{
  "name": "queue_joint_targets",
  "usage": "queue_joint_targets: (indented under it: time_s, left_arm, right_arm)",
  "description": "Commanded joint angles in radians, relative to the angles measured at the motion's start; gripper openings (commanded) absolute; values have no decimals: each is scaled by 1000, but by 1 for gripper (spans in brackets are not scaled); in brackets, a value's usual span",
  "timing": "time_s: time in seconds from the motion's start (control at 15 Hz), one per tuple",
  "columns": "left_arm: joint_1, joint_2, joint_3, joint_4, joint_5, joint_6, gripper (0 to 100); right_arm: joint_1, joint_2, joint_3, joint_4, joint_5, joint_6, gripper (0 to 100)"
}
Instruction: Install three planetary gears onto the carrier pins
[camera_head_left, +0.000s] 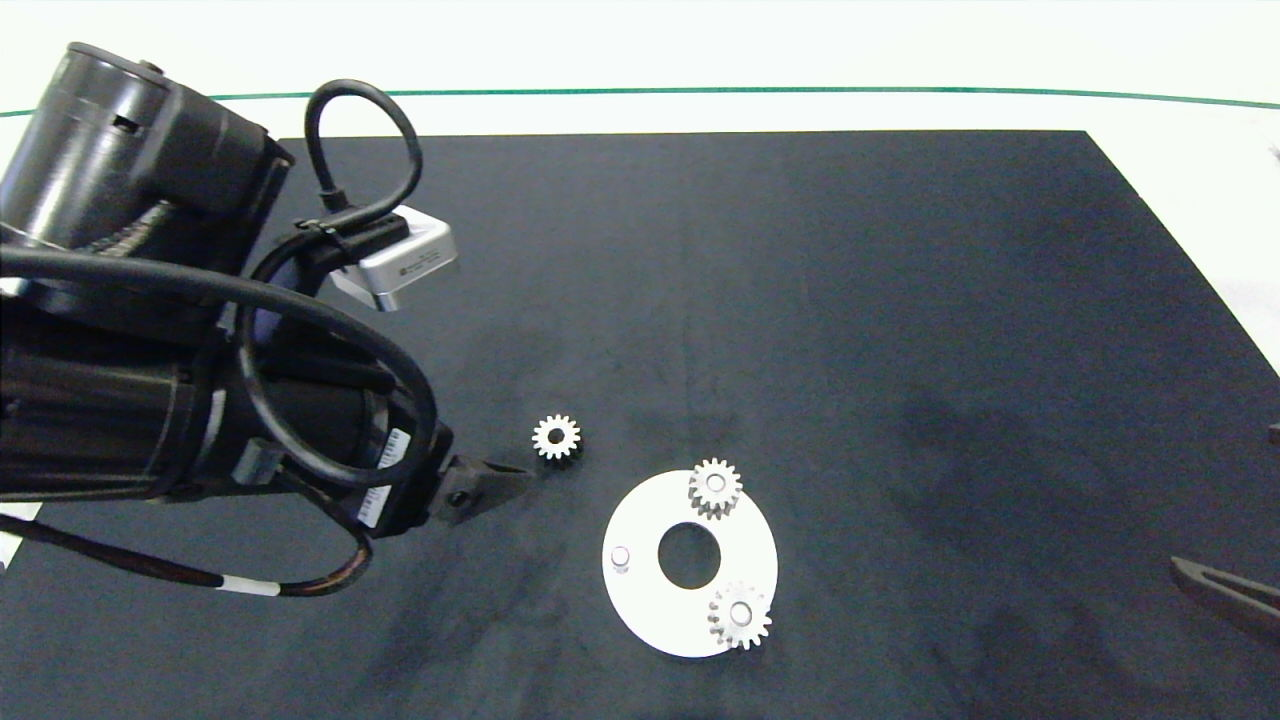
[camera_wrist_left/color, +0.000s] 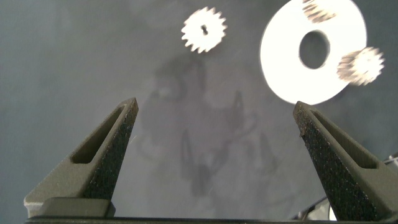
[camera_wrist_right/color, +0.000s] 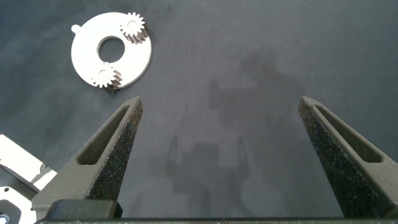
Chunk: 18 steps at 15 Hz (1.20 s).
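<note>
Lying flat on the dark mat, a loose gear sits apart from the disc, just ahead of the left gripper and a little off its centre line toward one finger. Two more gears ride on the disc: one at the rim farther from the camera, one at the nearer rim, each seated over a pin. Third pin stands bare on the side of the disc facing the left gripper, beside the centre hole. Left gripper: fingers spread wide, nothing between them, loose gear and disc both beyond its fingertips; whether the tips touch the mat cannot be told. Only one dark finger shows from overhead, pointing toward the loose gear and just short of it. Right gripper: wide open, empty, well away from the disc, only bare mat between its fingers. Overhead, its fingers barely enter at the mat's right edge.
</note>
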Motion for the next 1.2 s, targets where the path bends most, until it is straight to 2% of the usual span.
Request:
queue_joint_targets:
  time_s: [0.07,0.2,0.53,0.67,0.93,1.07,1.2]
  left_arm:
    - [-112,104,-13,-45,63,-32,100]
    - [-146,175,-10,-86,135,-37,100]
    - [-126,252,-25,-196,138,-25,100]
    - [-84,264,-30,-215,138,18,100]
    - [-46,289,-29,-259,138,35,100]
    - [-40,289,-29,-275,138,77,100]
    - [-43,292,-19,-275,136,74,100]
  right_arm:
    - [1,0,0,2,-1,-3,100]
    - [1,0,0,0,-1,-5,100]
    - [5,0,1,0,0,-12,100]
    - [5,-2,1,0,2,-12,100]
    - [8,-10,1,0,3,-12,100]
    - [9,-11,1,0,3,-12,100]
    - [9,-11,1,0,3,-12,100]
